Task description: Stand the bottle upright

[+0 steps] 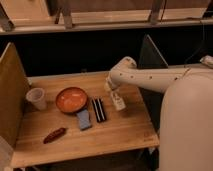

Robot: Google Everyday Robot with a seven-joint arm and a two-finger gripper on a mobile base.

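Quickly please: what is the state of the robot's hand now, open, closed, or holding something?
Hand: it cannot be told; it is right at the small cream-white plastic bottle on the wooden table.

A robot test station, by every sign a lab rather than a home: a white robot arm (150, 77) reaches over a bare wooden worktop (115, 137) flanked by upright boards (11, 95), its end effector (113, 92) low over the worktop's right half, beside an orange bowl (71, 99), cup (36, 98) and blue sponge (84, 119); metal railing (100, 25) runs behind.
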